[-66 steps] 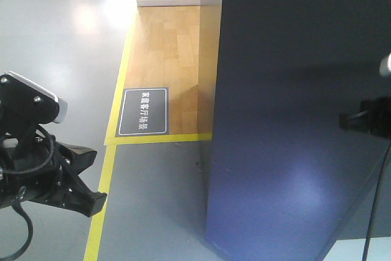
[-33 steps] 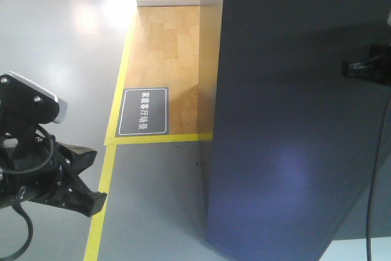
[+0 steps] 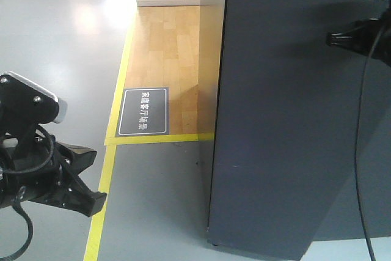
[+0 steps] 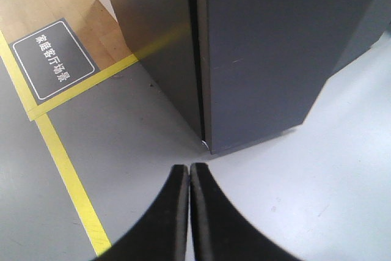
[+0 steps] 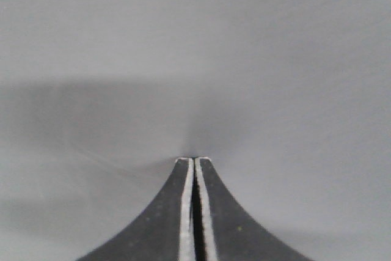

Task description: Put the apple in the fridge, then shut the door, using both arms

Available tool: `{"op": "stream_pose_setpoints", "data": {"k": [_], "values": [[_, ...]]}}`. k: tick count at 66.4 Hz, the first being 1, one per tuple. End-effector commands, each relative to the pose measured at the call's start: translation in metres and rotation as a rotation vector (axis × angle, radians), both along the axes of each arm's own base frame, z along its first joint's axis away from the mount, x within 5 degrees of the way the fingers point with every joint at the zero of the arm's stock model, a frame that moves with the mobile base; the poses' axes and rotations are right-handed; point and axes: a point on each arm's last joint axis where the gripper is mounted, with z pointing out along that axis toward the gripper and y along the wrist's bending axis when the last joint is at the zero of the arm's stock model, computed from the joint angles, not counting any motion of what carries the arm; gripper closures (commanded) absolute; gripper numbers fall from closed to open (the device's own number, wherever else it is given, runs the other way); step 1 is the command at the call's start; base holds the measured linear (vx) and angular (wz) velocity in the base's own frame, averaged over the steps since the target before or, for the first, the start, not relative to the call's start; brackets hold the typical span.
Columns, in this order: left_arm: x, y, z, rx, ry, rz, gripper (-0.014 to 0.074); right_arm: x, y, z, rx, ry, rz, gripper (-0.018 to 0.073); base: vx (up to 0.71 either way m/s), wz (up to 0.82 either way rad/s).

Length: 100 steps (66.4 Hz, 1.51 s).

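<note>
The fridge (image 3: 293, 126) fills the right of the front view, its dark door (image 4: 275, 53) still standing ajar, a thin seam showing at the lower corner in the left wrist view. Grey floor (image 3: 55, 47) with yellow tape lines (image 3: 101, 200) and a wooden patch carrying a dark floor sign (image 3: 143, 111) lies to its left. The right gripper (image 5: 193, 159) has its fingers together, tips against the door's face. The left gripper (image 4: 188, 167) hangs low above the floor, fingers together, apart from the fridge. The apple is out of sight.
</note>
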Motion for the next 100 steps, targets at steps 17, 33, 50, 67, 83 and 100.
{"op": "stream_pose_setpoints", "data": {"k": [17, 33, 50, 67, 83, 100], "values": [[0.000, -0.002, 0.015, -0.053, -0.073, -0.015, 0.0603, 0.037, 0.000, 0.023, -0.002, 0.010, 0.050, 0.0565, 0.00, 0.00], [0.000, -0.002, 0.015, -0.053, -0.072, -0.014, 0.0603, 0.037, 0.000, 0.023, -0.001, 0.018, 0.054, 0.0565, 0.00, 0.00], [0.000, -0.002, 0.015, -0.053, -0.072, -0.014, 0.0603, 0.031, 0.005, 0.016, 0.013, 0.141, 0.107, 0.0565, 0.00, 0.00], [0.000, -0.002, 0.015, -0.053, -0.072, -0.014, 0.0603, 0.010, 0.009, 0.014, -0.047, 0.351, 0.177, 0.0564, 0.00, 0.00], [0.000, -0.002, 0.015, -0.053, -0.072, -0.014, 0.0603, -0.025, 0.003, 0.014, -0.050, 0.484, 0.058, 0.0564, 0.00, 0.00], [0.000, -0.002, 0.015, -0.053, -0.072, -0.014, 0.0603, -0.107, 0.025, 0.015, -0.065, 0.411, 0.119, 0.0564, 0.00, 0.00]]}}
